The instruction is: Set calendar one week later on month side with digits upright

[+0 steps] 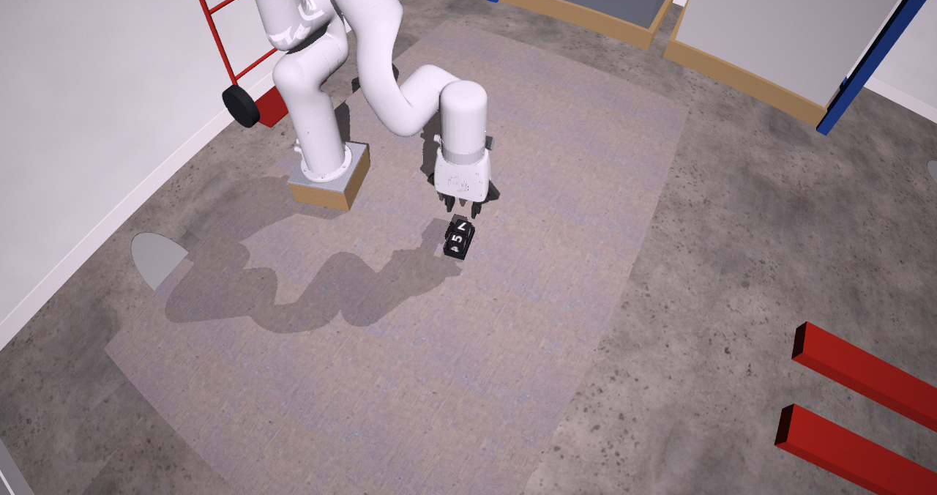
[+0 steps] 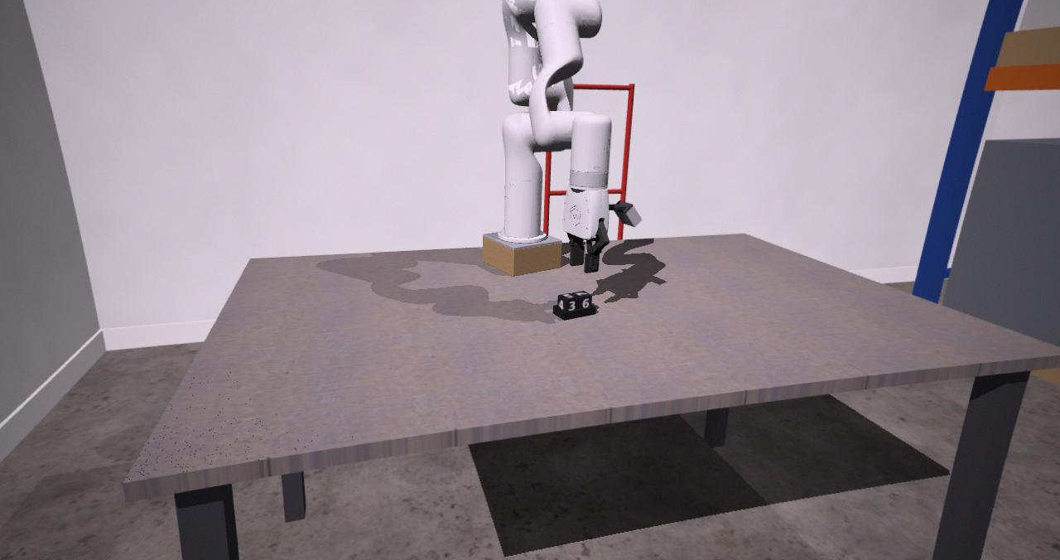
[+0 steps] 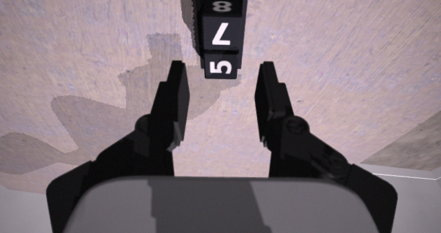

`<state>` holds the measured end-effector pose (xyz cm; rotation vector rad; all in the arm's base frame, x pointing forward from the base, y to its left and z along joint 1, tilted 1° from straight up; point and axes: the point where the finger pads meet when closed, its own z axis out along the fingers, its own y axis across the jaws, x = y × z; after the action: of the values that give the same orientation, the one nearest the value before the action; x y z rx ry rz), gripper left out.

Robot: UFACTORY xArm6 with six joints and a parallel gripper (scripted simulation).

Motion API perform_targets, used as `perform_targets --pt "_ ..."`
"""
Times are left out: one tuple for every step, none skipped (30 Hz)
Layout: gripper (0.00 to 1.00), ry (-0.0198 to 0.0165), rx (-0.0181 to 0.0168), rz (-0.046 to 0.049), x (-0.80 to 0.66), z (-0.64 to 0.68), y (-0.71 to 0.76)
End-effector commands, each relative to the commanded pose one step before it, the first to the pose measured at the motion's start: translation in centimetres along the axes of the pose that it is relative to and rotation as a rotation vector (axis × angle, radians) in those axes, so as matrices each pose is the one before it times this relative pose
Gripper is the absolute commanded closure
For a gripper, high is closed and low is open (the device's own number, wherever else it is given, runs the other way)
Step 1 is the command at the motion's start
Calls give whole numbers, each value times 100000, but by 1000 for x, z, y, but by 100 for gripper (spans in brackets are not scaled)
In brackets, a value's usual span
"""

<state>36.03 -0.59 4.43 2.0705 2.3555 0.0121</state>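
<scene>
1. Hanging above the table (image 2: 415, 378), the gripper (image 2: 589, 256) points straight down with its fingers spread apart and nothing between them.
2. The calendar (image 1: 458, 239), a small black tray with two black cubes side by side, sits on the table just in front of and below the gripper, not touching it.
3. From the exterior view the cubes show 3 and 6 on their front faces, with a 4 on the end face at the left.
4. From the wrist view the cube tops (image 3: 220, 36) read 7 and 5, and an 8 shows on the face beyond.
5. The table has a mottled grey-purple top and dark legs; the arm's shadow falls across it.
6. The arm stands on a tan wooden block (image 1: 307, 193) near the table's back edge.
7. A red hand truck (image 1: 242, 102) leans by the white wall behind the arm.
8. The floor (image 1: 753, 243) is stained grey concrete; blue posts (image 2: 963, 133) and two red beams (image 1: 864, 374) stand off to the side.
</scene>
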Motion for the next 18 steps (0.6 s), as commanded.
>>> perform_targets --pt "51 -7 -61 1 0 -1359 5" --pt "51 0 0 0 0 0 0" --pt "51 0 0 0 0 0 0" --pt "51 0 0 0 0 -54 0" --pt "51 0 0 0 0 -21 0" --pt "51 0 0 0 0 -3 0" --pt "0 0 0 0 0 0 0" --pt "0 0 0 0 0 0 0" --pt "0 0 0 0 0 0 0" --pt "0 0 0 0 0 0 0" --pt "0 0 0 0 0 0 0" --pt "0 0 0 0 0 0 0" --pt "0 0 0 0 0 0 0" --pt "0 0 0 0 0 0 0" --pt "0 0 0 0 0 0 0" --pt "0 0 0 0 0 0 0" --pt "0 0 0 0 0 0 0" --pt "0 0 0 0 0 0 0"
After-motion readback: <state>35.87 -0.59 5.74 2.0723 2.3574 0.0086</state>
